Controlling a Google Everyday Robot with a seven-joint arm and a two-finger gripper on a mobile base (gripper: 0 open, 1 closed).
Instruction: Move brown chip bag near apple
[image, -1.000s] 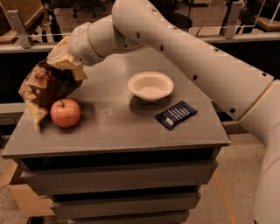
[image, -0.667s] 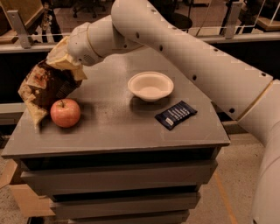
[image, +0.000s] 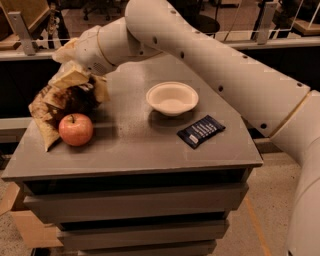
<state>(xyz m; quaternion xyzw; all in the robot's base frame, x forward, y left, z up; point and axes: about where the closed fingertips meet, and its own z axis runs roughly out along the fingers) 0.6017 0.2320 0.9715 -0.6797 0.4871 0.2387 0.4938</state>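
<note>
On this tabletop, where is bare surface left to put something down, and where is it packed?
Bare: the middle stretch of the table between the apple and the white bowl, and the front strip ahead of the blue wrapper. Crowded: the left rear corner, where the gripper sits at the brown chip bag just behind the apple.

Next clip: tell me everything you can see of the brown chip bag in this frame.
The brown chip bag is a crinkled, foil-like snack bag, dark brown with tan edges, larger than the apple. It stands crumpled and leaning at the table's back-left corner, its lower tip just left of the apple. The apple sits right in front of it, apparently touching. The gripper is at the bag's top, where the tan edge bunches up; whether it grips the bag cannot be told.
</note>
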